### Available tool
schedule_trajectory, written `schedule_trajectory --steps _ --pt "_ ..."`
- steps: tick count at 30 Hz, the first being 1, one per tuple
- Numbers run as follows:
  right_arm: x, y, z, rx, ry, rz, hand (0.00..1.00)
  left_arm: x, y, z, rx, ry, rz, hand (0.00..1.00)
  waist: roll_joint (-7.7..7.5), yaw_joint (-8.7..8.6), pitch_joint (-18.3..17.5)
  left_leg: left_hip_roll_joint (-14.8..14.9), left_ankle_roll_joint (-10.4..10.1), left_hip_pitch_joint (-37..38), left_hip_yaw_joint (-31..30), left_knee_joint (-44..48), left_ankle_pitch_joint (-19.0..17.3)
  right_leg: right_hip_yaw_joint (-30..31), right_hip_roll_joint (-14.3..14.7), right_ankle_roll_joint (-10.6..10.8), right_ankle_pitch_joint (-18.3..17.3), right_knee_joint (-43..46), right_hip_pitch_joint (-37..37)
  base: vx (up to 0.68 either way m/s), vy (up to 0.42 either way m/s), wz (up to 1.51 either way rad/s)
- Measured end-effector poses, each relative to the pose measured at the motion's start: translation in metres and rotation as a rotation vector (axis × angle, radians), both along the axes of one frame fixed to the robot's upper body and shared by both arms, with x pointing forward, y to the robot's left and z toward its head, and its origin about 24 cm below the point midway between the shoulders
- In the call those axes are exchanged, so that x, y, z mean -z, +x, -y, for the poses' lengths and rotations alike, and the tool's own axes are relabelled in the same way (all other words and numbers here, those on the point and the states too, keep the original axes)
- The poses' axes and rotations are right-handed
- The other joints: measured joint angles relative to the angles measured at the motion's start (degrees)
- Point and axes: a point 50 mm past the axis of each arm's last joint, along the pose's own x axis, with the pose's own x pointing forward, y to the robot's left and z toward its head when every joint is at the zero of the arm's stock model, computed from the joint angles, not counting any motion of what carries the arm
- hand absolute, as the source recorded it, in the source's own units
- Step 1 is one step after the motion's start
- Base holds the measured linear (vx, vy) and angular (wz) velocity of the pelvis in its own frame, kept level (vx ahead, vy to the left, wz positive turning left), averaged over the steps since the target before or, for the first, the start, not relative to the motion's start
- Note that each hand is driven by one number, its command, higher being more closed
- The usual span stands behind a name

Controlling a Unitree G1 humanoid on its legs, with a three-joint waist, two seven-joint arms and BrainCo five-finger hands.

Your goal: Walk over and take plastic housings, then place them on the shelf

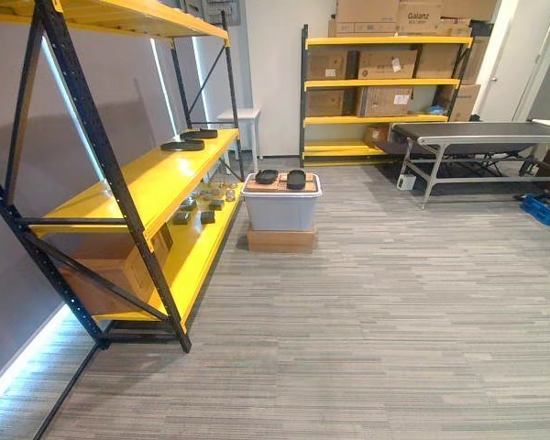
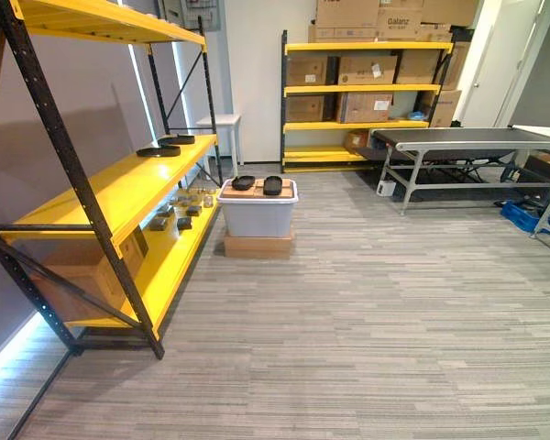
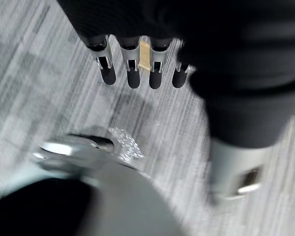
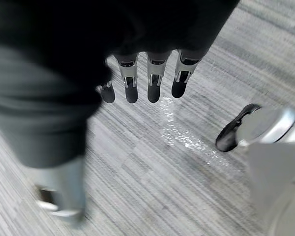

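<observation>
Walking over comes first: black oval plastic housings (image 1: 296, 180) sit atop the grey lidded bin (image 1: 281, 215) beside the yellow metal shelf (image 1: 137, 183). Left hand (image 3: 132, 73) and right hand (image 4: 154, 83) hang straight-fingered (both empty); next, close in.

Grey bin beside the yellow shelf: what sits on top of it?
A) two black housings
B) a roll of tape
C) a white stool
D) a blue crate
A: two black plastic housings lie side by side on top of the grey bin.
</observation>
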Motion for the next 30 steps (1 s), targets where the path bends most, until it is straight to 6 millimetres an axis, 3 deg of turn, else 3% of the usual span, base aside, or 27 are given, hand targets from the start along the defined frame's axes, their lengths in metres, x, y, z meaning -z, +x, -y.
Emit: schedule_trajectory --steps 4,9,13,21,30 --pt "-0.013 0.039 0.012 -0.079 -0.065 0.108 0.00 -0.010 0.030 -0.020 0.016 0.086 0.086 0.00 0.21 -0.01 0.7 0.1 0.1 1.4 0.2 -1.1 0.1 0.1 0.2 0.0 0.5 -2.1 1.9 0.04 -0.008 -0.03" --pt "-0.029 0.058 0.039 -0.107 -0.156 0.172 0.00 -0.023 0.051 -0.040 0.036 0.155 0.175 0.00 0.93 0.16 1.8 0.2 -1.3 2.5 0.7 -1.1 -0.7 -0.1 0.2 0.1 0.6 -3.7 3.6 0.03 -0.026 -0.02" --pt "-0.029 0.056 0.041 -0.122 -0.158 0.162 0.00 -0.023 0.054 -0.038 0.039 0.148 0.186 0.00 1.32 0.13 2.5 0.7 -2.4 3.6 1.5 -1.1 -1.4 -0.2 0.5 1.0 0.0 -4.0 5.1 0.04 -0.044 -0.03" --pt "-0.027 0.052 0.040 -0.131 -0.155 0.140 0.00 -0.023 0.055 -0.036 0.041 0.146 0.195 0.00 1.38 -0.04 2.6 1.3 -2.5 3.7 1.5 -1.1 -1.5 -0.8 1.0 1.9 -0.5 -3.9 5.3 0.00 -0.045 0.00" --pt "-0.022 0.051 0.031 -0.214 -0.146 0.100 0.00 -0.018 0.038 -0.031 0.096 0.135 0.145 0.00 1.33 0.09 2.5 1.3 -2.5 2.8 1.6 -1.8 -1.5 -1.6 1.0 2.0 -0.6 -3.9 4.1 -0.02 -0.015 0.02"
